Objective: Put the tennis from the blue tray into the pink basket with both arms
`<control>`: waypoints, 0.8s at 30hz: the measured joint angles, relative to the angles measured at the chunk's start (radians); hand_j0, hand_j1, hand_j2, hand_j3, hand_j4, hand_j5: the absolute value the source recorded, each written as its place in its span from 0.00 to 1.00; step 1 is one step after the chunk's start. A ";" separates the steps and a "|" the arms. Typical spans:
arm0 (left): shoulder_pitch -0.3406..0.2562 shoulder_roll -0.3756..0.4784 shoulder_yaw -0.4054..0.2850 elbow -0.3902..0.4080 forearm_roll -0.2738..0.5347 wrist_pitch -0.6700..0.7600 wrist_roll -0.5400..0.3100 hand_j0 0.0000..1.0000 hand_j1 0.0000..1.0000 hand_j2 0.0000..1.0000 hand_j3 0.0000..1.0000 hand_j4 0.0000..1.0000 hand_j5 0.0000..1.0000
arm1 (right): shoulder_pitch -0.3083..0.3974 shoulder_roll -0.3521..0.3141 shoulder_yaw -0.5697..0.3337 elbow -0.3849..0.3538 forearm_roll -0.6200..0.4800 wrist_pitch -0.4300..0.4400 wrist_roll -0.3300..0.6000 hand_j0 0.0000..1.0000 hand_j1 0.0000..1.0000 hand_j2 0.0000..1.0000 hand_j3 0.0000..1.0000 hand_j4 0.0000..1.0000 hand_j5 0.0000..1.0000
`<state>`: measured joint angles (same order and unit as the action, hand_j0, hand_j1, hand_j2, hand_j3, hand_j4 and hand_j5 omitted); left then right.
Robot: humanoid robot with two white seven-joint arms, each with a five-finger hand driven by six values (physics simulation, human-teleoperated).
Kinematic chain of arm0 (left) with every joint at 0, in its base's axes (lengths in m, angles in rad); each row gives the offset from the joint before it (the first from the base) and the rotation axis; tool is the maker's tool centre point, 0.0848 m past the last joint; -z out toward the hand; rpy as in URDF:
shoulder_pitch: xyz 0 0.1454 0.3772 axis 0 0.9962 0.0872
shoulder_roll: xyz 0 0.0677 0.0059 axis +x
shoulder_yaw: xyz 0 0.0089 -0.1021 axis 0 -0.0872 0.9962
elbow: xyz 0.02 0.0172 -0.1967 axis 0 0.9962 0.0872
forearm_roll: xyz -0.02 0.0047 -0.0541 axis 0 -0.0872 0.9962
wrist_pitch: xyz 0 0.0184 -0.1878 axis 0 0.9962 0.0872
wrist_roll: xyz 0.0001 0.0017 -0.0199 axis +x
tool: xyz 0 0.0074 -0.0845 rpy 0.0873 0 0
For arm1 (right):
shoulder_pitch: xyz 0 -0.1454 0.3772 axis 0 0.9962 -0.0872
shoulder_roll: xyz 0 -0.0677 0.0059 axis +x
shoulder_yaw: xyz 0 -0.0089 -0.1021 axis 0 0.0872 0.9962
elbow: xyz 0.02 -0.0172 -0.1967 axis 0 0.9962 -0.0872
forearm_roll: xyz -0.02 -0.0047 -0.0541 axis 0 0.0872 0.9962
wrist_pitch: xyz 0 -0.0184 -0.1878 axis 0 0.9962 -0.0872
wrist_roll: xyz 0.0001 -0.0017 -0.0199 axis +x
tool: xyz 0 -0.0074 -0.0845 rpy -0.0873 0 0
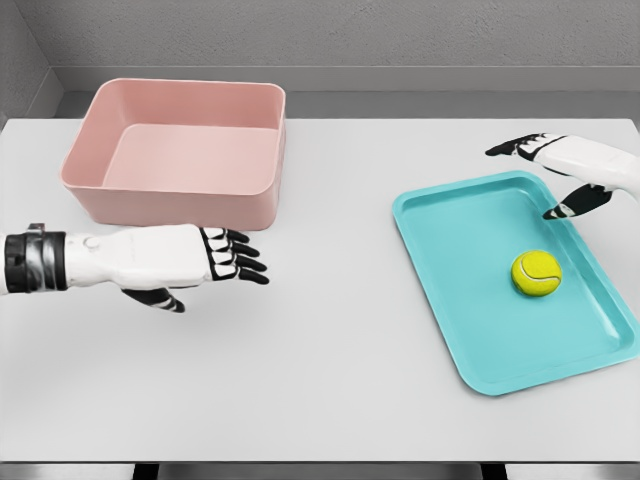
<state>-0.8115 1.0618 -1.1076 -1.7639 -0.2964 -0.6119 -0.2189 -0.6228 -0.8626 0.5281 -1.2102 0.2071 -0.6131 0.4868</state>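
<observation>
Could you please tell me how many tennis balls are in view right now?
1. The tennis ball lies in the blue tray, toward its right side. The pink basket shows none inside.

There is just one view, from the robot's head. It looks down and forward at the white bench (pixel 330 360) from up high, not very close, so almost the whole bench top fits in. The bench's near edge runs along the bottom of the view. Past the bench's far edge, a gray wall (pixel 350 30) shows at the top.
</observation>
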 measured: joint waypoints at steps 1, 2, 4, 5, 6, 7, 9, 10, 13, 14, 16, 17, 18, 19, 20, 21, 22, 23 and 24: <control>0.000 0.000 0.000 0.000 -0.008 0.000 -0.002 1.00 1.00 1.00 1.00 1.00 1.00 | -0.002 0.000 0.003 -0.003 0.000 0.000 0.000 1.00 1.00 1.00 1.00 1.00 1.00; -0.002 -0.001 0.000 0.000 -0.014 0.000 -0.003 1.00 1.00 1.00 1.00 1.00 1.00 | -0.003 -0.001 0.006 -0.007 0.000 0.000 0.000 1.00 1.00 1.00 1.00 1.00 1.00; 0.000 -0.002 -0.001 0.000 -0.022 0.000 -0.005 1.00 1.00 1.00 1.00 1.00 1.00 | -0.009 -0.004 0.016 -0.012 0.000 0.000 -0.006 1.00 1.00 1.00 1.00 1.00 1.00; 0.000 -0.002 -0.001 0.000 -0.024 0.000 -0.006 1.00 1.00 1.00 1.00 1.00 1.00 | -0.012 -0.009 0.024 -0.013 0.000 0.000 -0.012 1.00 1.00 1.00 1.00 1.00 1.00; 0.000 -0.002 -0.001 0.000 -0.025 0.000 -0.007 1.00 1.00 1.00 1.00 1.00 1.00 | -0.012 -0.019 0.032 -0.014 -0.001 0.000 -0.016 1.00 1.00 1.00 1.00 1.00 1.00; 0.000 -0.002 -0.001 0.000 -0.026 0.000 -0.007 1.00 1.00 1.00 1.00 1.00 1.00 | -0.014 -0.032 0.045 -0.013 -0.001 0.000 -0.020 1.00 1.00 1.00 1.00 1.00 1.00; 0.000 -0.002 0.000 0.000 -0.027 0.000 -0.008 1.00 1.00 1.00 1.00 1.00 1.00 | -0.012 -0.054 0.082 -0.017 -0.001 0.000 -0.024 1.00 1.00 1.00 1.00 1.00 1.00; 0.003 -0.002 0.000 0.000 -0.027 0.000 -0.008 1.00 1.00 1.00 1.00 1.00 1.00 | -0.011 -0.066 0.102 -0.021 -0.001 0.000 -0.024 1.00 1.00 1.00 1.00 1.00 1.00; 0.003 -0.001 0.001 0.000 -0.027 0.000 -0.010 1.00 1.00 1.00 1.00 1.00 1.00 | -0.008 -0.104 0.151 -0.035 -0.002 0.000 -0.024 1.00 1.00 1.00 1.00 1.00 1.00; 0.002 -0.001 0.001 0.000 -0.027 0.000 -0.011 1.00 1.00 1.00 1.00 1.00 1.00 | -0.003 -0.113 0.163 -0.039 -0.001 0.000 -0.023 1.00 1.00 1.00 1.00 1.00 1.00; 0.002 -0.001 0.003 0.000 -0.028 0.000 -0.012 1.00 1.00 1.00 1.00 1.00 1.00 | 0.015 -0.128 0.177 -0.043 -0.001 0.000 -0.021 1.00 1.00 1.00 1.00 1.00 1.00; 0.002 -0.001 0.004 0.000 -0.028 0.000 -0.012 1.00 1.00 1.00 1.00 1.00 1.00 | 0.025 -0.134 0.182 -0.044 -0.001 0.000 -0.020 1.00 1.00 1.00 1.00 1.00 1.00; 0.002 -0.001 0.004 0.000 -0.027 0.000 -0.013 1.00 1.00 1.00 1.00 1.00 1.00 | 0.035 -0.138 0.185 -0.045 -0.001 0.000 -0.019 1.00 1.00 1.00 1.00 1.00 1.00; 0.002 -0.002 0.005 0.000 -0.027 0.000 -0.013 1.00 1.00 1.00 1.00 1.00 1.00 | 0.040 -0.141 0.187 -0.047 -0.001 0.000 -0.018 1.00 1.00 1.00 1.00 1.00 1.00; 0.003 -0.002 0.005 0.000 -0.027 0.000 -0.013 1.00 1.00 1.00 1.00 1.00 1.00 | 0.044 -0.143 0.189 -0.048 -0.001 0.000 -0.018 1.00 1.00 1.00 1.00 1.00 1.00; 0.005 -0.003 0.005 0.000 -0.027 0.000 -0.013 1.00 1.00 1.00 1.00 1.00 1.00 | 0.046 -0.146 0.190 -0.049 -0.001 0.000 -0.018 1.00 1.00 1.00 1.00 1.00 1.00; 0.003 -0.003 0.006 0.000 -0.027 0.000 -0.013 1.00 1.00 1.00 1.00 1.00 1.00 | 0.051 -0.149 0.191 -0.051 -0.001 0.000 -0.018 1.00 1.00 1.00 1.00 1.00 1.00; 0.005 -0.003 0.006 0.000 -0.027 0.000 -0.013 1.00 1.00 1.00 1.00 1.00 1.00 | 0.052 -0.151 0.192 -0.055 -0.001 0.000 -0.017 1.00 1.00 1.00 1.00 1.00 1.00; 0.008 -0.003 0.006 0.000 -0.028 0.000 -0.013 1.00 1.00 1.00 1.00 1.00 1.00 | 0.052 -0.153 0.193 -0.061 -0.001 0.000 -0.017 1.00 1.00 1.00 1.00 1.00 1.00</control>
<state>-0.8038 1.0591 -1.1013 -1.7640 -0.3240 -0.6120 -0.2320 -0.5706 -1.0157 0.7211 -1.2708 0.2061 -0.6131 0.4695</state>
